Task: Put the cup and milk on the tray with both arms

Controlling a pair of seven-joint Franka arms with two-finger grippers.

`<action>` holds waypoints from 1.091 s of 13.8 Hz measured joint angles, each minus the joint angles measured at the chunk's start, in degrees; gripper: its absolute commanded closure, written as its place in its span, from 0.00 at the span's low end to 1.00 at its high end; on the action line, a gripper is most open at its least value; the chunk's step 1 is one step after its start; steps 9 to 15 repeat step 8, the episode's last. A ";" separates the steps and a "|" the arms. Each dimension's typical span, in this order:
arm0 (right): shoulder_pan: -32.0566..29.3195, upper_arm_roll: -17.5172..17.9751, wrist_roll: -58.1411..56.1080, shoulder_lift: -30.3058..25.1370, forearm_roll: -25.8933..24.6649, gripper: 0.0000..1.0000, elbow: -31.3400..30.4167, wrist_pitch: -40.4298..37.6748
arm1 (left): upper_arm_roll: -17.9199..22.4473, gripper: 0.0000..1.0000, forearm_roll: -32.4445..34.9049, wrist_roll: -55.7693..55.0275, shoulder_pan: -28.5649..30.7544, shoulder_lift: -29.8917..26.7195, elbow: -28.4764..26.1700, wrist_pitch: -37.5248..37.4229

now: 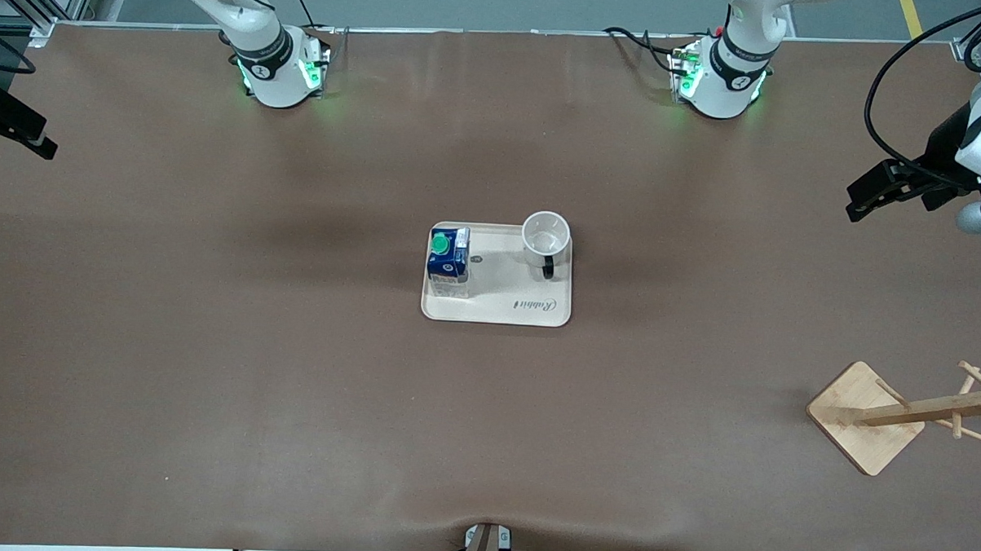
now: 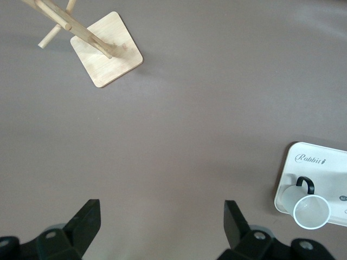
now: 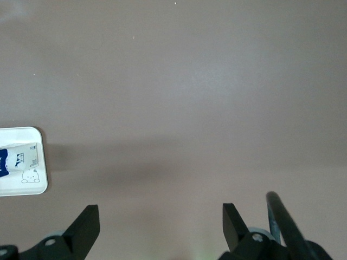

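So, white mug w/ black handle (image 1: 546, 235) & dark-blue carton w/ green cap (image 1: 448, 260) stand apart on cream rectangular tray (image 1: 497, 310), looks done. Left gripper (image 2: 158, 227) & right gripper (image 3: 157, 227) hang over bare table, fingers wide, holding nothing.

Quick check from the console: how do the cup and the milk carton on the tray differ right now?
The cup is white, round and open at the top with a black handle; the milk carton is dark blue, boxy and closed by a green cap. The cup stands toward the left arm's end of the tray, the milk carton toward the right arm's end. Both stand upright on the tray, untouched by either gripper.
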 measured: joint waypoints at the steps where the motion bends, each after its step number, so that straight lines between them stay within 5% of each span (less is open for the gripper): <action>1: -0.05 0.00 0.04 0.14 0.00 0.00 0.00 -0.01 | 0.00 0.00 0.00 0.00 0.00 0.00 0.08 -0.10; 15: -0.07 0.00 0.37 0.46 0.06 0.00 0.00 0.00 | -0.08 0.00 0.00 0.00 -0.03 0.00 0.11 -0.27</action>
